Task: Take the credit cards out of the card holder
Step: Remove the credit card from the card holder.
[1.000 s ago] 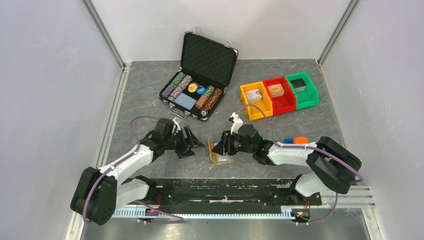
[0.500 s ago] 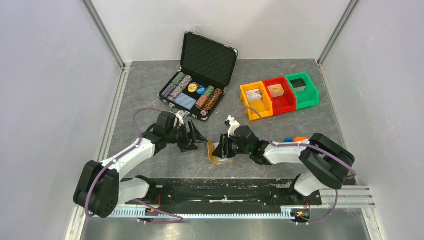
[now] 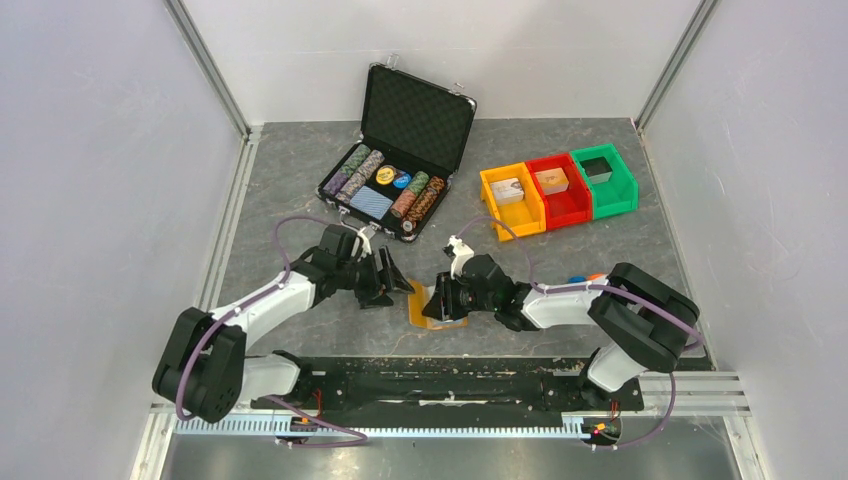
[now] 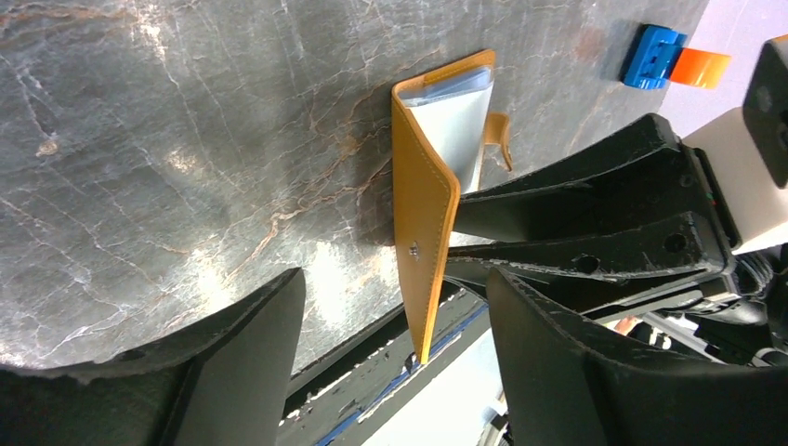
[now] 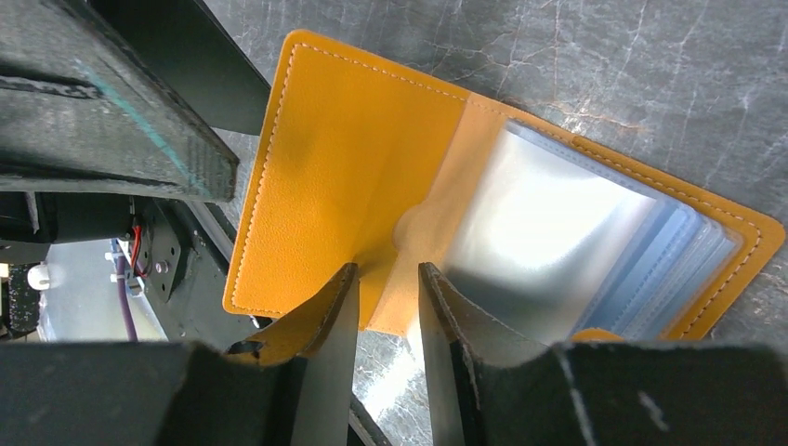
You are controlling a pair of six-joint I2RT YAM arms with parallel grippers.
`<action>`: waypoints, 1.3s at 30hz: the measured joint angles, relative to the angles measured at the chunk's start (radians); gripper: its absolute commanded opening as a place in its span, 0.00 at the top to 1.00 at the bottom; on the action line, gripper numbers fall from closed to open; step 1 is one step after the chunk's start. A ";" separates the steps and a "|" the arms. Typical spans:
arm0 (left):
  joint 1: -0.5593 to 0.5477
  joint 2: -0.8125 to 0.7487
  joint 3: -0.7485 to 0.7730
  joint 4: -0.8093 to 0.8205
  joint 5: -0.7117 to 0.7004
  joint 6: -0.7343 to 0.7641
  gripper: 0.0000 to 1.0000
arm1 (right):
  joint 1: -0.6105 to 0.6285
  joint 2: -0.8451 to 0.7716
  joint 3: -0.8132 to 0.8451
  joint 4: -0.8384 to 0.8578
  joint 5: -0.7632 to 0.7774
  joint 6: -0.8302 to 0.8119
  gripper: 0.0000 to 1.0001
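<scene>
The orange card holder [image 3: 428,306] lies on the table between my grippers, opened, with its left cover raised. In the right wrist view the cover [image 5: 348,177] is spread wide and clear sleeves [image 5: 558,237] hold the credit cards, of which only light blue edges [image 5: 664,265] show. My right gripper [image 5: 388,279] is slightly open over the holder's fold. In the left wrist view the cover [image 4: 423,218] stands on edge between my open left gripper's [image 4: 400,367] fingers without touching either. Pale cards [image 4: 457,130] show behind it.
An open black chip case [image 3: 400,160] stands at the back. Orange [image 3: 510,200], red [image 3: 557,188] and green [image 3: 603,178] bins sit at the back right. A small blue and orange item [image 4: 671,61] lies by the right arm. The black base rail [image 3: 430,380] runs along the front.
The holder's left cover has swung open and up. My left gripper has stayed close to the holder. My right gripper has lowered at the holder.
</scene>
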 measured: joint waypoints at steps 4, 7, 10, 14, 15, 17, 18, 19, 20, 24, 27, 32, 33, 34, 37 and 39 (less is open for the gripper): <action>-0.005 0.029 0.000 -0.001 0.001 0.004 0.30 | 0.003 0.000 0.002 -0.012 0.017 -0.010 0.68; -0.009 0.062 0.000 -0.002 0.003 0.010 0.50 | 0.003 0.000 0.002 -0.014 0.020 -0.011 0.68; -0.010 0.087 0.000 -0.002 0.003 0.016 0.71 | 0.003 0.000 0.002 -0.014 0.019 -0.019 0.67; -0.010 0.090 -0.002 0.008 0.001 0.016 0.93 | 0.003 -0.006 0.007 -0.032 0.020 -0.034 0.64; -0.010 0.090 -0.005 0.015 0.000 0.015 0.97 | 0.003 -0.012 0.011 -0.045 0.020 -0.040 0.63; -0.010 0.089 -0.009 0.021 0.000 0.014 0.98 | 0.003 -0.032 0.013 -0.063 0.023 -0.050 0.60; -0.010 0.089 -0.010 0.024 0.000 0.013 0.98 | 0.001 -0.046 0.013 -0.073 0.024 -0.055 0.59; -0.010 0.089 -0.013 0.026 -0.001 0.013 0.98 | 0.000 -0.056 0.013 -0.079 0.024 -0.057 0.57; -0.010 0.089 -0.015 0.027 -0.001 0.013 0.98 | -0.003 -0.069 0.013 -0.085 0.024 -0.060 0.53; -0.010 0.089 -0.027 0.036 -0.003 0.011 0.98 | -0.023 -0.118 0.012 -0.117 0.028 -0.068 0.45; -0.010 0.087 -0.051 0.068 -0.002 -0.005 0.98 | -0.047 -0.152 -0.001 -0.134 0.039 -0.071 0.42; -0.010 0.079 -0.087 0.108 -0.002 -0.022 0.98 | -0.085 -0.188 -0.032 -0.151 0.047 -0.064 0.42; -0.010 0.078 -0.090 0.111 -0.002 -0.024 0.98 | -0.087 -0.188 -0.034 -0.155 0.048 -0.061 0.42; -0.010 0.078 -0.091 0.113 -0.002 -0.029 0.98 | -0.087 -0.188 -0.034 -0.158 0.048 -0.058 0.42; -0.010 0.078 -0.097 0.125 -0.002 -0.036 0.98 | -0.087 -0.185 -0.034 -0.159 0.045 -0.051 0.43; -0.010 0.078 -0.102 0.131 -0.002 -0.037 0.98 | -0.087 -0.179 -0.034 -0.159 0.045 -0.047 0.43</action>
